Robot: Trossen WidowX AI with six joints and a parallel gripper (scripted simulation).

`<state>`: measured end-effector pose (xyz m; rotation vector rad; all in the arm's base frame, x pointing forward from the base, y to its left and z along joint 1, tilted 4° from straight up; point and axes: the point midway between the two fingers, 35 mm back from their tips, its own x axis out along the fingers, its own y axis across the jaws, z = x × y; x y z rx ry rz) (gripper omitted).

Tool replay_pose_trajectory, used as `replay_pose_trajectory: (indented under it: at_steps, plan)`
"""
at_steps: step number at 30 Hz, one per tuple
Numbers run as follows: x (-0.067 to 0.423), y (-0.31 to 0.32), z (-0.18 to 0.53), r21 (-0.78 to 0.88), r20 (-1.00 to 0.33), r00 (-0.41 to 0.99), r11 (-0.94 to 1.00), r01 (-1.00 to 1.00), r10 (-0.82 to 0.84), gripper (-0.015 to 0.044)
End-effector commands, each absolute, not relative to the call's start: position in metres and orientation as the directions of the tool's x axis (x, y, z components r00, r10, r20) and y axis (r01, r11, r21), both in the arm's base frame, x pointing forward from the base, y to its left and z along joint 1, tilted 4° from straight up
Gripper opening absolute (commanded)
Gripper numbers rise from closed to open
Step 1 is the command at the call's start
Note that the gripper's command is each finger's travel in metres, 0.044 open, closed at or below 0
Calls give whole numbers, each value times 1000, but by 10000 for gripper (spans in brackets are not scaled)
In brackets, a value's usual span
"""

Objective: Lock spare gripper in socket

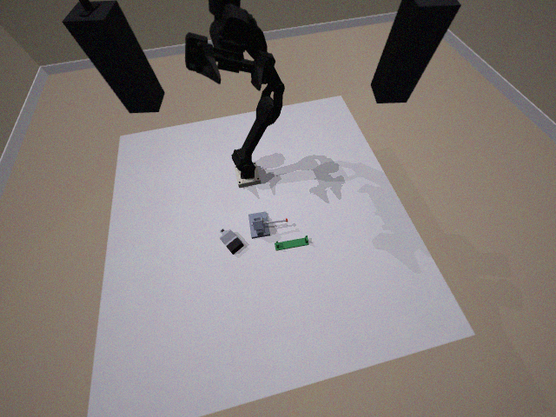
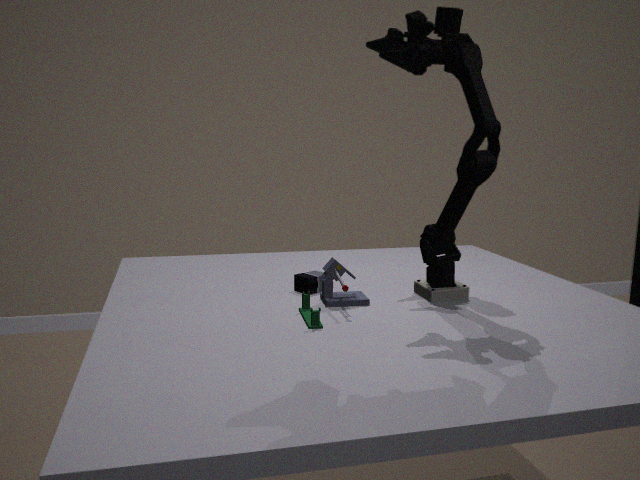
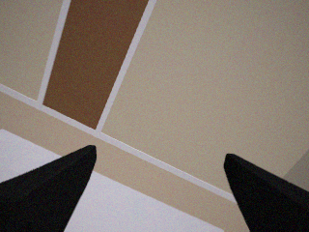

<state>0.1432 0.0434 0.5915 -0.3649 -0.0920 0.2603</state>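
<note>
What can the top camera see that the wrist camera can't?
Only the top view shows the grey mount with its red-tipped pin, the spare gripper, a green bracket and the arm's base. Only the wrist view shows a brown door. Both show the white table and the open gripper, holding nothing.

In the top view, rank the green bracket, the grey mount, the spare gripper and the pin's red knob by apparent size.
1. Grey mount
2-3. Green bracket and spare gripper: too alike to rank.
4. Red knob: a mere dot.
</note>
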Motion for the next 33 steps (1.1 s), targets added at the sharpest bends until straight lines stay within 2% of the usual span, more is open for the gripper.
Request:
replay_pose_trajectory:
  at_steps: [1,4,11,19,26,33]
  plan:
    - [144,42,591,-361,42,962,902,-236,269,374]
    - [161,19,581,-322,22,959,910,-260,282,300]
    - [231,-14,518,-247,-166,924,893,-377,344,300]
    - [297,22,406,-249,-530,732,748,-616,427,300]
    - [303,85,299,-244,-834,409,418,-875,369,300]
    - [264,136,211,-114,-990,105,-99,-989,90,300]
